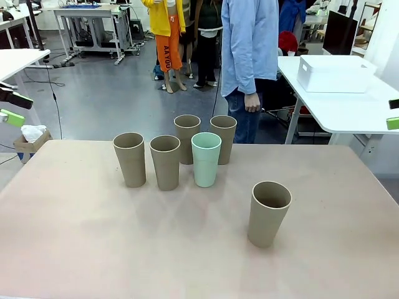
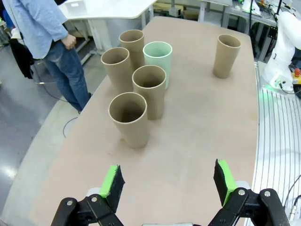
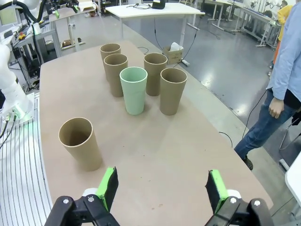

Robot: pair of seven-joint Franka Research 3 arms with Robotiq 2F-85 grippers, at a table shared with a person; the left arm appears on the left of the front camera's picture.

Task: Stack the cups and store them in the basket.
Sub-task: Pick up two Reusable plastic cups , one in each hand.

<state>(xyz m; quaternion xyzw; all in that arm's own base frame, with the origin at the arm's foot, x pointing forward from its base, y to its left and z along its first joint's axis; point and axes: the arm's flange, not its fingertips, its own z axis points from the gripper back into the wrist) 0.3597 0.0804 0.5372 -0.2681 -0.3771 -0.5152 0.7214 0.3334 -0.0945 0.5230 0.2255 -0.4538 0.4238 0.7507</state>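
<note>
Across the middle of the front view lies the pinkish-tan surface (image 1: 75, 249), the biggest thing in play, carrying only cups. Beyond its 12 o'clock edge stands a person (image 1: 249, 43) in a blue shirt, hands down and apart from everything, seemingly waiting. Out at about 2 o'clock, on a separate white table (image 1: 349, 112), sits the white basket (image 1: 333, 78). It is well apart from the cups, so storing them will probably need it brought over or a long carry.

Five cups bunch toward 12 o'clock: four tan cups (image 1: 165, 163) around the mint cup (image 1: 206, 161), packed close together. The lone tan cup (image 1: 269, 215) stands at 3 o'clock, on the right arm's side. All six are upright with mouths up, which suits nesting; none is stacked yet.

The left gripper (image 2: 168, 181), out at 9 o'clock, and the right gripper (image 3: 162, 187), out at 3 o'clock, both hang released, fingers spread wide and empty. They are held high and back, likely to keep every cup in sight before a first pick.
</note>
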